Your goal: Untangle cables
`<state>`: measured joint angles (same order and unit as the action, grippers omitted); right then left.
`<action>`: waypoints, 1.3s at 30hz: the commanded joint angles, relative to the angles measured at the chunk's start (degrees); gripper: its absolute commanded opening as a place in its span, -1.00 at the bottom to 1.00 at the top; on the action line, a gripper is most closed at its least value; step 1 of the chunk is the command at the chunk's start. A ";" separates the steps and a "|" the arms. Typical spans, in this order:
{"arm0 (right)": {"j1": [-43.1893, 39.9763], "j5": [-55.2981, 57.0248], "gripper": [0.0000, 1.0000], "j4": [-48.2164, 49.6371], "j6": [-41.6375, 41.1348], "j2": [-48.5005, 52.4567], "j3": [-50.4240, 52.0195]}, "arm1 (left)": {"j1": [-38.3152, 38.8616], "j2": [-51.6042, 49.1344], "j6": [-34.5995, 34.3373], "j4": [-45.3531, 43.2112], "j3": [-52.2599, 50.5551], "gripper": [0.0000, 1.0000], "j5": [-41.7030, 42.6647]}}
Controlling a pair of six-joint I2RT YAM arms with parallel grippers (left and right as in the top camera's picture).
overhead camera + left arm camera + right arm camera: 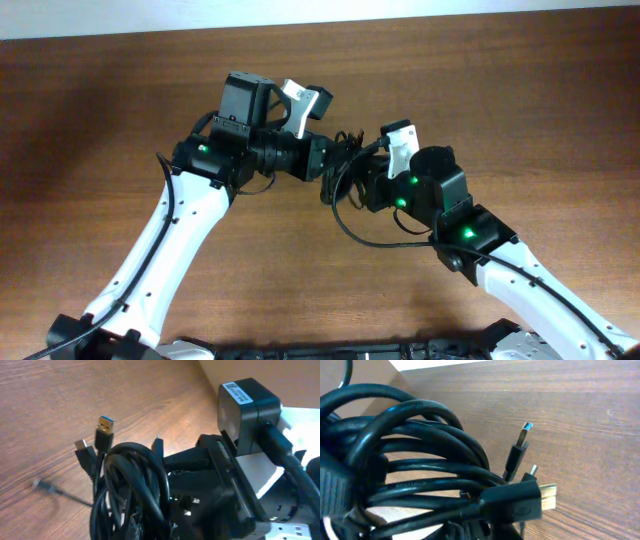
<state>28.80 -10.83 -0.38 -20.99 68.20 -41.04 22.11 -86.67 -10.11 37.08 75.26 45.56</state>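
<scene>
Pinching the cables (343, 160), both jaws closed tight.

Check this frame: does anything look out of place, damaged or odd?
Nothing stands out. The cables are one snarled bundle with plugs poking out, as the task expects. No damage shows.

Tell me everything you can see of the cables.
The cables are thin, glossy black cords, rubbery-looking, wound in overlapping loops into one tangle. Several plugs stick out, one with a blue insert, others silvery. The tangle hangs above the wooden table between the left hand and the right hand, both apparently shut on it. One loop droops out below.
</scene>
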 commanded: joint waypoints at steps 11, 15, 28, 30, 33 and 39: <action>0.35 3.63 -0.92 -8.76 -5.05 0.68 -0.57 | -7.56 0.50 -8.76 -1.05 0.52 -1.00 -12.39; 0.35 3.06 -0.92 -11.39 -6.16 0.68 -0.57 | -7.91 0.50 -12.15 -0.59 0.52 -1.00 -19.10; 0.39 -22.97 -0.92 -3.21 -7.15 0.68 -0.57 | -8.02 0.11 -26.53 -0.17 0.52 -1.00 -46.21; 0.39 -19.08 -0.92 -3.56 -7.17 0.70 -0.55 | -8.02 0.11 -27.54 -0.11 0.52 -1.00 -41.11; 0.39 -12.41 -0.53 -4.83 -7.19 0.70 -0.55 | -8.02 0.11 -18.36 -0.92 0.52 -1.00 -25.70; 0.39 -12.24 0.63 -6.67 -7.17 0.70 -0.55 | -7.98 0.11 13.94 2.67 0.52 -1.00 -0.98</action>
<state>28.93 -24.23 -6.33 -28.64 69.38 -41.98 14.06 -86.78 -13.41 37.30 74.89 32.75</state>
